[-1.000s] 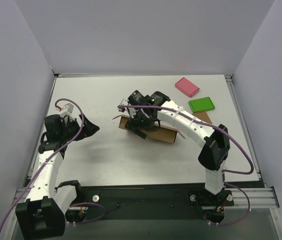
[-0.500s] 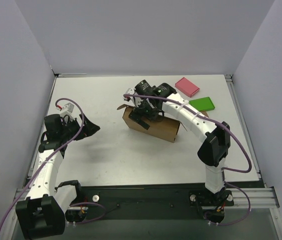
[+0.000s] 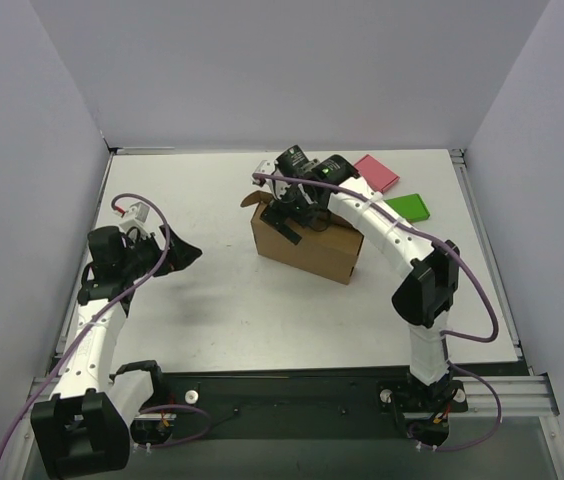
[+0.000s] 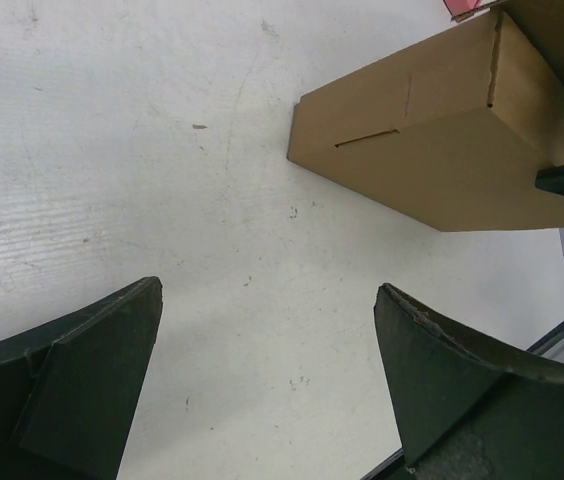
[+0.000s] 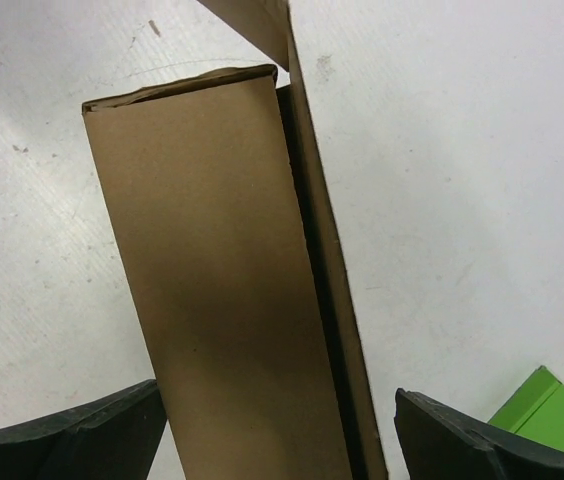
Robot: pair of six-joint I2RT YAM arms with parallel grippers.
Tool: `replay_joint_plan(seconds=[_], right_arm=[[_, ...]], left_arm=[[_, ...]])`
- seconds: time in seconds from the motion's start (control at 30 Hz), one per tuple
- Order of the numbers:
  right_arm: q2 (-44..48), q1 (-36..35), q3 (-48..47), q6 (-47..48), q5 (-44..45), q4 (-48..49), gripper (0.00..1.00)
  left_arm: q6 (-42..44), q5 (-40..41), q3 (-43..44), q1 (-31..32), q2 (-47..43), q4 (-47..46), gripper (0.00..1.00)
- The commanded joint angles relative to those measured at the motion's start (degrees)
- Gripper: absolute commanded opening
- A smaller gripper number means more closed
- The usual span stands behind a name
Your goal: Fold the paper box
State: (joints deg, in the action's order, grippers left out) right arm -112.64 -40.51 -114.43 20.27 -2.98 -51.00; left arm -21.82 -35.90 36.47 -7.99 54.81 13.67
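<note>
The right gripper (image 3: 294,212) hangs over the far left end of the paper box (image 3: 307,250). Its fingers (image 5: 72,435) are spread wide apart and hold nothing. The right wrist view looks straight down on the long brown top of the box, which runs between the two fingers. It also shows a thin dark gap along one long edge, and a loose flap (image 5: 252,20) sticking out at the end. The top view cannot show that gap.

The left gripper (image 4: 267,288) is spread wide too, with nothing in it. It hangs over the bare white table (image 3: 192,200), well away from the box. Its wrist view shows the side of the box, with a thin slot (image 4: 367,138) cut in it.

The box sits near the middle of the table. It is closed up into a long block. Its long side runs from the far left to the near right.

A pink block (image 3: 375,172) and a green block (image 3: 405,208) lie behind the box, near the right arm. In the top view the right arm hides part of the box top.
</note>
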Motion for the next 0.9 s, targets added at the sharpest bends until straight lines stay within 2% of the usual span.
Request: replay_joint_plan(seconds=[0.0, 0.1, 0.23, 0.4, 0.53, 0.67, 0.73, 0.77, 0.87], right_arm=[[0.5, 1.6, -3.6, -0.3, 5.0, 1.2, 1.00], [2.6, 2.5, -4.2, -2.2, 5.9, 4.3, 1.00], [6.5, 2.9, -4.9, -4.9, 4.3, 7.0, 1.00], [16.3, 3.1, 0.1, -13.1, 6.5, 9.8, 1.00], [27.7, 3.7, 17.0, -20.1, 9.9, 16.7, 0.99], [39.1, 5.5, 28.6, -25.5, 11.2, 17.3, 0.98], [43.1, 6.1, 32.8, -26.1, 11.3, 17.2, 0.98], [46.9, 6.3, 37.0, -26.3, 11.4, 17.2, 0.97], [53.1, 6.6, 41.6, -26.2, 11.8, 17.0, 0.97]], left_arm=[[2.1, 0.1, 3.9, 3.2, -0.1, -5.2, 0.96], [4.7, 4.2, 7.5, 7.0, 1.9, -5.7, 0.95], [10.0, 12.2, 18.4, 16.7, 6.3, -4.0, 0.95], [12.0, 14.6, 29.5, 18.5, 15.0, -6.2, 0.95], [12.5, 11.5, 38.0, 19.5, 22.3, -10.2, 0.94], [20.1, 6.7, 44.2, 21.1, 30.1, -5.2, 0.93], [26.9, 5.8, 43.3, 22.7, 30.7, -3.6, 0.93], [28.1, 3.8, 41.9, 22.8, 30.6, -4.5, 0.95], [29.0, 2.0, 37.6, 22.8, 30.7, -9.3, 0.97]])
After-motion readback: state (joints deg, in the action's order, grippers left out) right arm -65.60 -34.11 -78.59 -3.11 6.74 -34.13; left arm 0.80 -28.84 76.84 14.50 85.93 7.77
